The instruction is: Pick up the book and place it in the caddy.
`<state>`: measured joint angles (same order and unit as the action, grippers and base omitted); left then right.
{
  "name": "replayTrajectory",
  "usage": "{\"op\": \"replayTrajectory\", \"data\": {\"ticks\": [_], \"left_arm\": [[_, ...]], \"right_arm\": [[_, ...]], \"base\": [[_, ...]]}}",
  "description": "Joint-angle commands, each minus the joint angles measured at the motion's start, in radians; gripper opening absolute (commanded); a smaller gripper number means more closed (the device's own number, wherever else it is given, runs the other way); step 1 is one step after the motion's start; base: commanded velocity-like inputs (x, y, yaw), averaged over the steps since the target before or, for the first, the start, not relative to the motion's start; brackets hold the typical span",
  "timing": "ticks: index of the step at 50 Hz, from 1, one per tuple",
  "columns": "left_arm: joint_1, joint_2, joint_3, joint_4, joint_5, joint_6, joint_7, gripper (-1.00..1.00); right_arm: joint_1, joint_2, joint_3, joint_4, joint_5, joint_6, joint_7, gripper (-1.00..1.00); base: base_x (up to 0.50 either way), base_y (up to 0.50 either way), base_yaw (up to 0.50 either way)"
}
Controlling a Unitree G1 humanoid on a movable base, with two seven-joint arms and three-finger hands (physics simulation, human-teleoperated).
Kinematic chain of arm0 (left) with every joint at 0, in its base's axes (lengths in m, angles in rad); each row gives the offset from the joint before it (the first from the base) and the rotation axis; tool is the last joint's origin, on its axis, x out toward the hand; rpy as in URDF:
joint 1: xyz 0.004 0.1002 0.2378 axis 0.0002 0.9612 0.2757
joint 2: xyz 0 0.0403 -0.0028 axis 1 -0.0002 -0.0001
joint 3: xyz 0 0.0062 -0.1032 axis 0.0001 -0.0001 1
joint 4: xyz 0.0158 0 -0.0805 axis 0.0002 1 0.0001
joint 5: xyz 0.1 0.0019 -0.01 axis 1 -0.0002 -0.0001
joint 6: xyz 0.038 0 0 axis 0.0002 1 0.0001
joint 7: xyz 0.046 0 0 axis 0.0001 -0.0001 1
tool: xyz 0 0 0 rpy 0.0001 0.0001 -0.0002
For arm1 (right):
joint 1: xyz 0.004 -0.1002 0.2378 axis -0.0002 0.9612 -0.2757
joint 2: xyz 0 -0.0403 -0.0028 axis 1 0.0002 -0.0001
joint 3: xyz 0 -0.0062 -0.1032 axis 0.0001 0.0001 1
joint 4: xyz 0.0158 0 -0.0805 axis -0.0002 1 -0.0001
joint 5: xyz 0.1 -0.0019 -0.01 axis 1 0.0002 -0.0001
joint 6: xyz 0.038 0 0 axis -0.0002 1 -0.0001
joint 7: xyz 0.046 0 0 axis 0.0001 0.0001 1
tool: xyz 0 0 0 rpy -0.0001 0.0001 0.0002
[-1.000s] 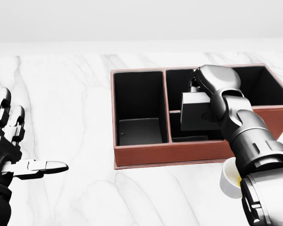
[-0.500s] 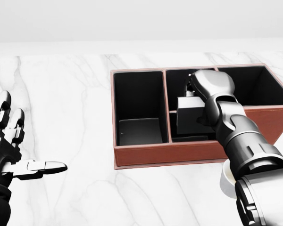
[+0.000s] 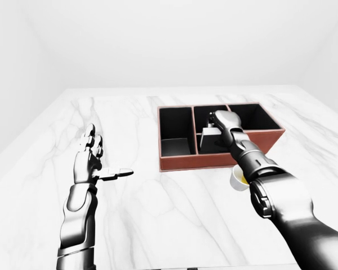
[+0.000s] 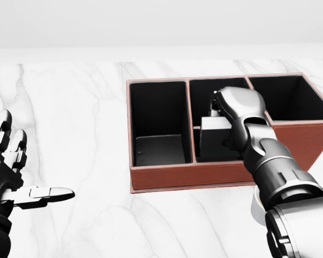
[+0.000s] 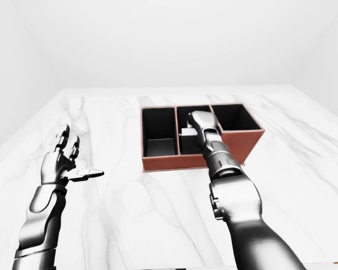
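Right hand (image 4: pixel 226 110) first: its fingers are hidden under the wrist in all three views, so you cannot tell from here whether they grip, but the book (image 4: pixel 219 137) hangs directly below them, tilted, which suggests a hold on its top edge. The book sits inside the caddy (image 4: pixel 204 174), low in the middle section, its lower edge down in the small near compartment in the head view; whether it touches the floor there cannot be seen. Step in hand, as judged: lowering and letting go. Keep the wrist over the middle section, ease down until the book's weight is taken by the caddy, then spread the fingers and lift straight up so nothing drags it back out. Watch the divider at 9 o'clock of the book and the short cross wall beside it; a tilted book could catch on either. The forearm crosses the caddy's near wall, so withdraw toward 6 o'clock only after rising clear. A cup (image 3: pixel 238 179) stands just beside that wall, at 5 o'clock of the caddy, under your forearm; mind it on the way out. Left hand (image 4: pixel 13 177) rests well apart at 9 o'clock, fingers spread wide, holding nothing. Marble table (image 4: pixel 70 107) otherwise.
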<state>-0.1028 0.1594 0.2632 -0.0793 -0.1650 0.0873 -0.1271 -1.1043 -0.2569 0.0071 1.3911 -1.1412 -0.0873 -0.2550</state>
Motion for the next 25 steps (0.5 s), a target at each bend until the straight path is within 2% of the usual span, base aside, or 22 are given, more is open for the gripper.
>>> {"op": "replayTrajectory", "data": {"ticks": [1, 19, 25], "left_arm": [[0.006, 0.002, 0.007, 0.018, -0.005, 0.000, -0.004, 1.00], [0.006, 0.009, 0.017, 0.046, -0.013, 0.000, -0.008, 1.00], [0.004, 0.010, 0.016, 0.059, -0.014, 0.000, -0.009, 1.00]], "right_arm": [[-0.007, 0.017, -0.024, -0.008, -0.019, 0.000, -0.052, -1.00], [-0.015, 0.013, -0.036, -0.005, -0.045, 0.000, -0.105, -1.00], [-0.019, 0.005, -0.026, -0.003, -0.081, 0.000, -0.159, -1.00]], "base": [[0.00, 0.00, 0.00], [0.00, 0.00, 0.00], [0.00, 0.00, 0.00]]}}
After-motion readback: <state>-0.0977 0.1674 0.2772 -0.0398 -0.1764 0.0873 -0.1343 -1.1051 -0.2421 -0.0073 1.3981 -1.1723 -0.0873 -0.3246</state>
